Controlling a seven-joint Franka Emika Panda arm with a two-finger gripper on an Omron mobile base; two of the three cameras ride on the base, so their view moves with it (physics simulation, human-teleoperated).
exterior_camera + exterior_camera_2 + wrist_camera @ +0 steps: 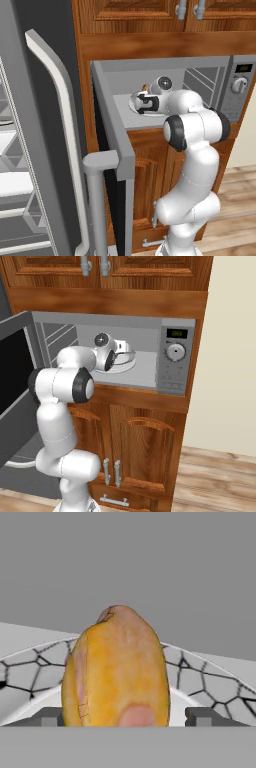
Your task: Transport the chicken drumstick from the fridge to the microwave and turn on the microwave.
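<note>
Reaching into the open microwave (175,323), the gripper (128,718) stands just over a white plate (210,687) with a dark cracked pattern on the floor of the oven. In the hand view, the chicken drumstick (117,672) sits directly between the 2 dark fingertips (50,717), a little ahead of them, and it seems to rest on the plate. The right fingertip stands apart from the meat, with a clear gap, and the left one is right up against it, so the gripper is spread wide and is not clamping anything. The drumstick is orange-yellow, with its narrower end pointing away from the gripper toward the grey back wall of the microwave.

From the left base view, the gripper (145,103) is inside the cavity above the plate (135,106), and a small brown bit of the drumstick (145,87) shows just behind it. The microwave door (112,130) is swung open to the gripper's left. The fridge (45,150), with its long curved handle (60,100), stands further on that same side.

From the right base view, the gripper (120,351) hangs over the plate (127,363), and the round knob (175,352) is to its right on the control panel.
</note>
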